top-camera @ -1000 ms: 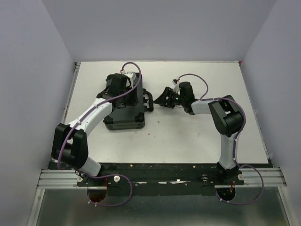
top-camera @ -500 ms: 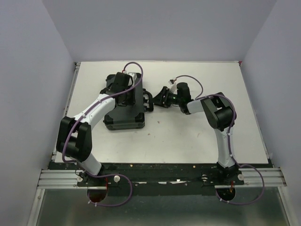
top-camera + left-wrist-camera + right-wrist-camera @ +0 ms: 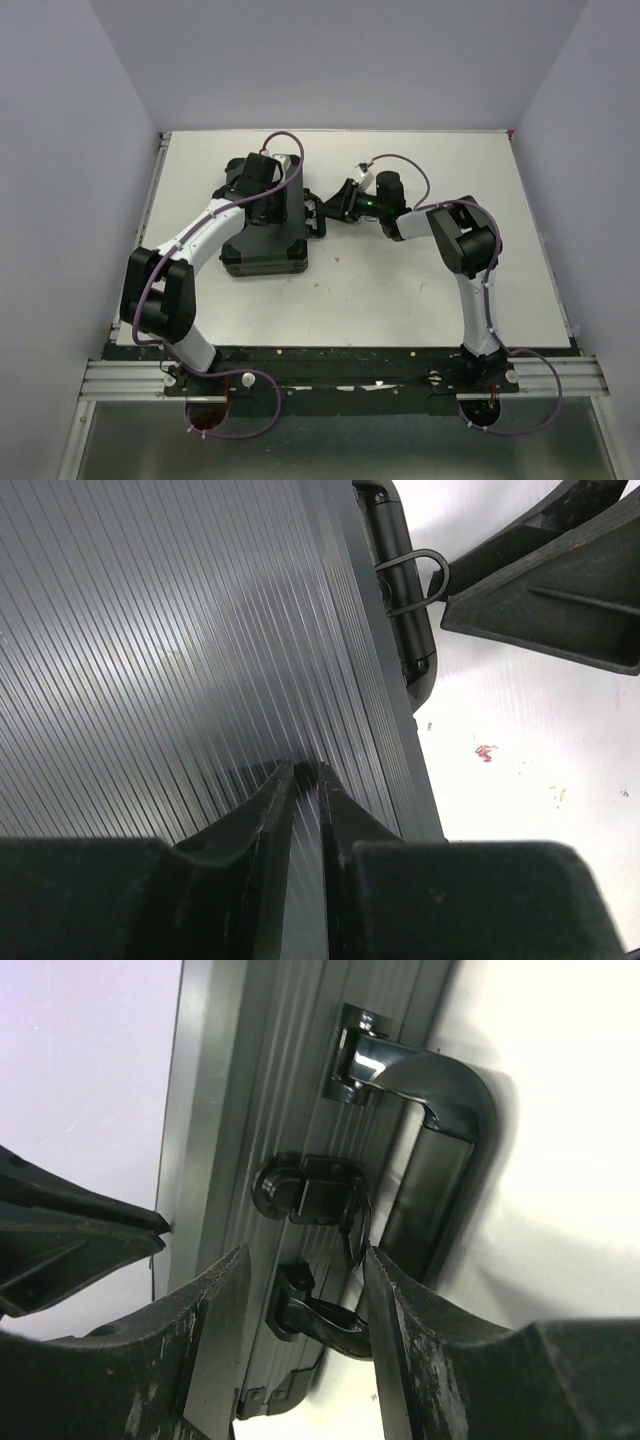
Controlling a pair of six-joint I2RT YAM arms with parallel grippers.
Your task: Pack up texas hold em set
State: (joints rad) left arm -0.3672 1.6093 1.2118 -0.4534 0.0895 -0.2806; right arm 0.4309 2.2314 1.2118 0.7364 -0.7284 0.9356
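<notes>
— Where was the case?
— Shut and flat on the table. The left gripper was closed on nothing, tips on the case's ribbed lid.
— And the right gripper?
— Open, fingers either side of a latch beside the case's handle.

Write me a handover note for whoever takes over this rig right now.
Left hand: shut, tips on the ribbed lid of the case.
Right hand: open, straddling a latch beside the handle.
Done: case closed, flat on the table.
Left: fasten the latches; whether this one is already locked cannot be told.
</notes>
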